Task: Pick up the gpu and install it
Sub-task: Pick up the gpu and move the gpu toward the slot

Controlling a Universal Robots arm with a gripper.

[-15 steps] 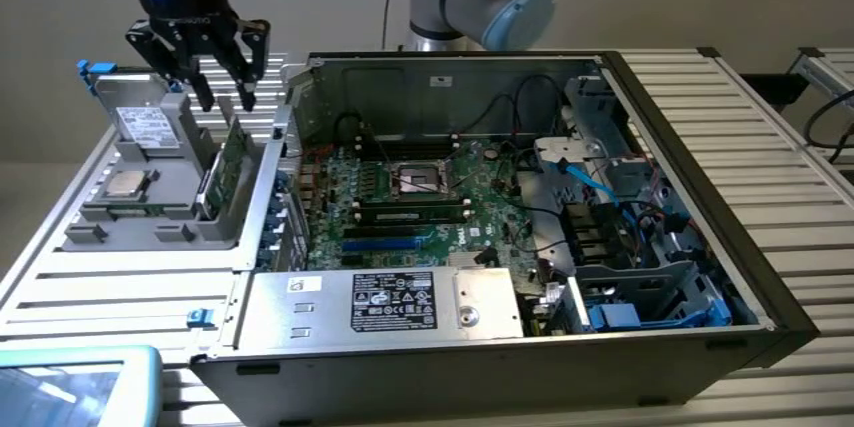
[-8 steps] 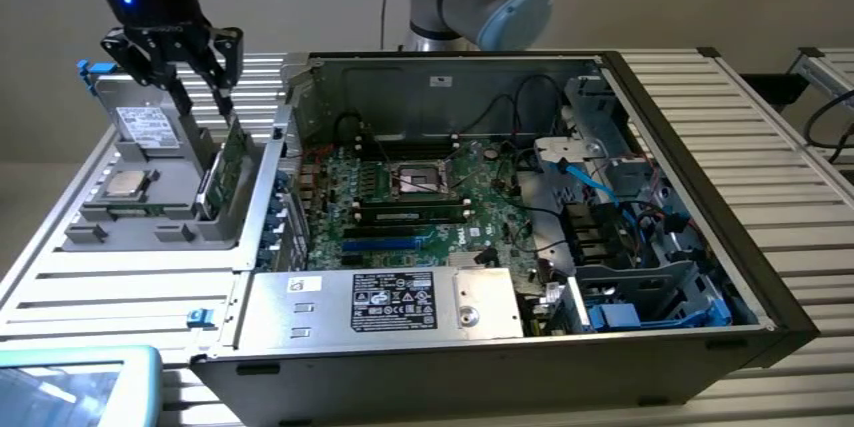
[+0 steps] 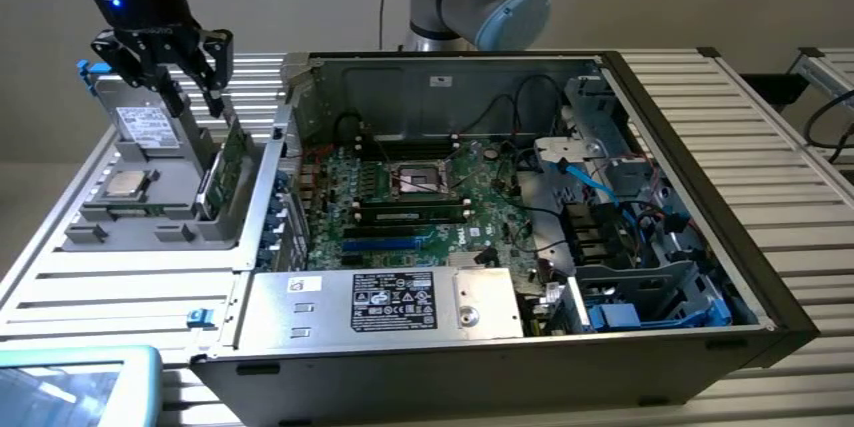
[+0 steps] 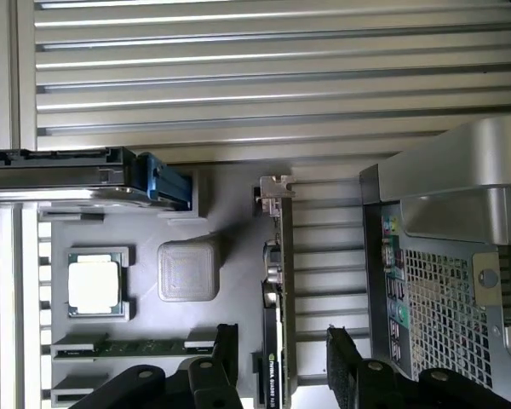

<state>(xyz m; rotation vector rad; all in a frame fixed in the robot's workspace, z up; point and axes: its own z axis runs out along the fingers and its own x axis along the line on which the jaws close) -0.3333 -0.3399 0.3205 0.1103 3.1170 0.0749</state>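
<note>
gpu (image 4: 278, 324) edge-on, flat faces hidden; one end cropped.

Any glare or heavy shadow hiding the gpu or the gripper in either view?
Exterior view: even light, the gripper and the gpu are plainly lit. Wrist view: the table slats and the processor chip glare white, but the gpu is free of glare.

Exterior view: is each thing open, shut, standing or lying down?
computer case, open, lying on its side.
gpu, standing on edge in the grey holder.
fingers, open, above the gpu.
processor chip, lying flat in the holder.
drive box, standing upright in the holder.
</note>
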